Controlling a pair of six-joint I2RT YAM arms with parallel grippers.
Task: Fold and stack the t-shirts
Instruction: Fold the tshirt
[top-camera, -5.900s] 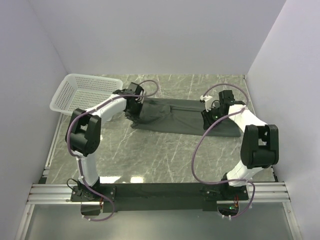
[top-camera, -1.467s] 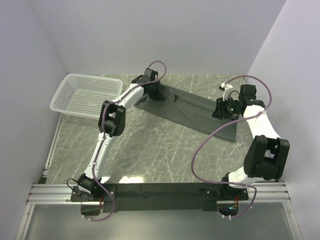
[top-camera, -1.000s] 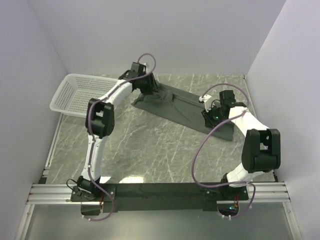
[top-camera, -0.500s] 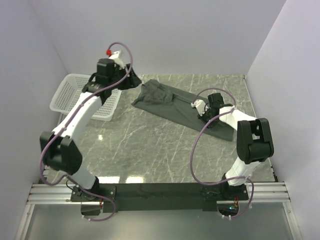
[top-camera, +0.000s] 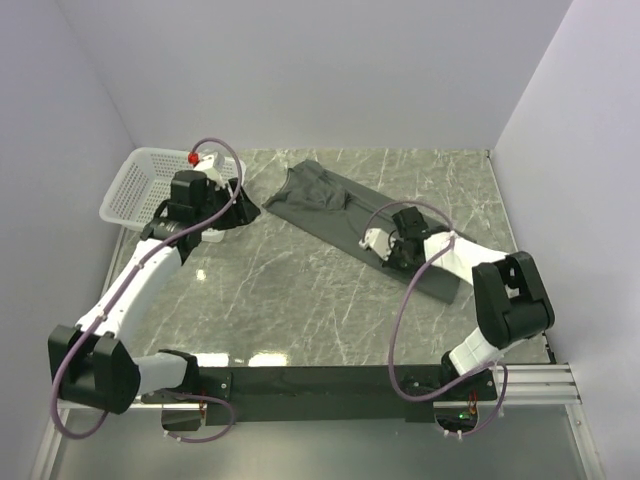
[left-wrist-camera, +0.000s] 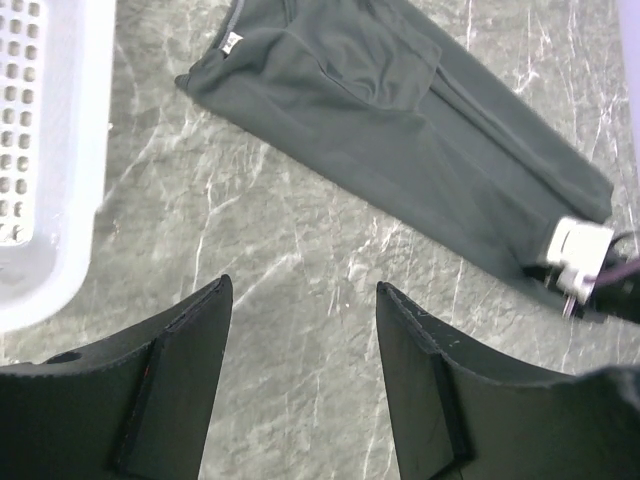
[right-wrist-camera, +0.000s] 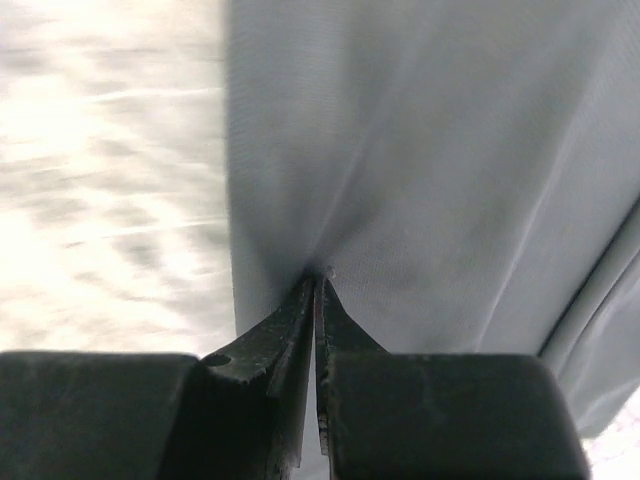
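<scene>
Lab test cell (bare white walls (top-camera: 300, 70))

We see L gripper (left-wrist-camera: 303, 300) at btm, fingers (left-wrist-camera: 180, 380) wide apart, nothing btwn, over marble table (left-wrist-camera: 300, 215). Grey-green t-shirt (left-wrist-camera: 400, 130) lies as long diag strip, neck label (left-wrist-camera: 232, 41) at top-left end. White mesh basket (left-wrist-camera: 50, 200) at left edge. R arm's white wrist block (left-wrist-camera: 578, 255) at strip's lower-right end.

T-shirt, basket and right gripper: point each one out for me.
t-shirt (left-wrist-camera: 400, 130), left wrist view, middle of its folded body.
basket (top-camera: 122, 188), top external view, its left mesh wall.
right gripper (right-wrist-camera: 317, 278), right wrist view, where its tips pinch the t-shirt.
</scene>
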